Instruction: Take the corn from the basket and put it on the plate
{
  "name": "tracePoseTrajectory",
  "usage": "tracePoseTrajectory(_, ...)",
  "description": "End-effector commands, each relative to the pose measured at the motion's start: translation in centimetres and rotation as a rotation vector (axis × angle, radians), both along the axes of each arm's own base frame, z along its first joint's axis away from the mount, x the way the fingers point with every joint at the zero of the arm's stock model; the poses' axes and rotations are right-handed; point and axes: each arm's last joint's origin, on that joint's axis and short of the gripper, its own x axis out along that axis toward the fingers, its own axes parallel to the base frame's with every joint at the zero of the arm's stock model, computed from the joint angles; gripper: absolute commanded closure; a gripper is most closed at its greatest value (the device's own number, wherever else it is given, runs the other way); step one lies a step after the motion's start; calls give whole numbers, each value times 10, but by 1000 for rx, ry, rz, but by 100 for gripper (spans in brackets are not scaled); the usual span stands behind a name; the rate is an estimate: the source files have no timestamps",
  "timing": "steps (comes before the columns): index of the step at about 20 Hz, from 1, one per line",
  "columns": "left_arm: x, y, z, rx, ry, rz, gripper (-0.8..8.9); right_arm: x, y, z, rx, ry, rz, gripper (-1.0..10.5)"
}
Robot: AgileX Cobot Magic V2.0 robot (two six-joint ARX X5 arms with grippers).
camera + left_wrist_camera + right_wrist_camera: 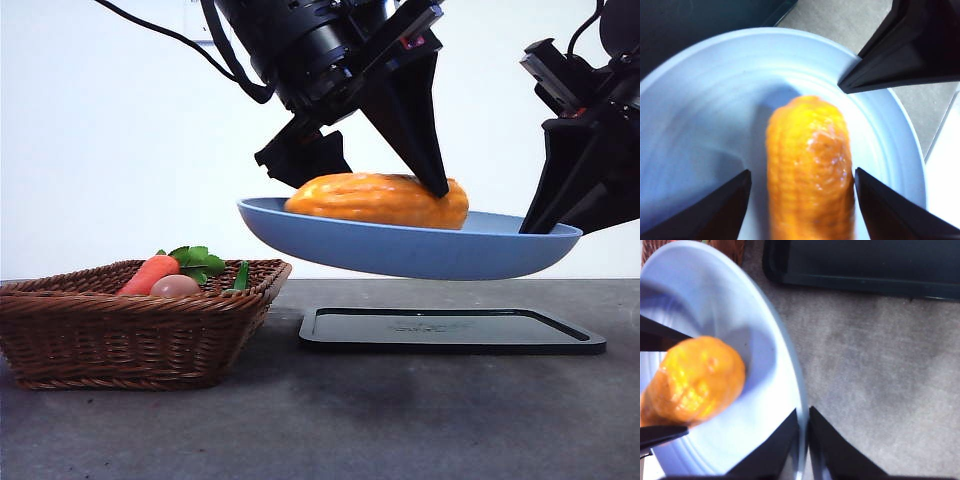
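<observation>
The light-blue plate (400,252) hangs in the air above the black tray, tilted slightly. My right gripper (535,225) (804,412) is shut on its rim at the right side. The yellow-orange corn (380,200) (810,165) (695,380) lies on its side on the plate (700,100) (765,405). My left gripper (370,185) (802,171) comes down from above and straddles the cob, open, one jaw on each side. The brown wicker basket (130,340) stands on the table at the left.
A red-orange carrot (150,272) with green leaves (198,262) and a pinkish egg-like item (175,286) lie in the basket. The flat black tray (450,330) (865,265) sits on the grey table right under the plate.
</observation>
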Motion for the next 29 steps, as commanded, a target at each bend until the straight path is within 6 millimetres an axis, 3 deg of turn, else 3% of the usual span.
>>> tracePoseTrajectory(1, -1, -6, 10, -21, -25, -15, 470, 4, 2, 3, 11, -13, 5, 945)
tracePoseTrajectory(5, -5, 0, 38, -43, -47, -14, 470, 4, 1, 3, -15, -19, -7, 945)
tracePoseTrajectory(9, -11, 13, 80, -92, -100, -6, 471, 5, 1, 3, -15, -29, -10, 945)
tracePoseTrajectory(16, -29, 56, 146, -180, -203, 37, 472, 19, -12, 8, -4, -77, -80, 945)
tracePoseTrajectory(23, -61, 89, 180, -254, -280, 49, 475, 88, -32, 16, -7, -84, -170, 945)
tracePoseTrajectory(29, -78, 106, 195, -291, -314, 52, 475, 140, -40, -4, -26, -34, -203, 945)
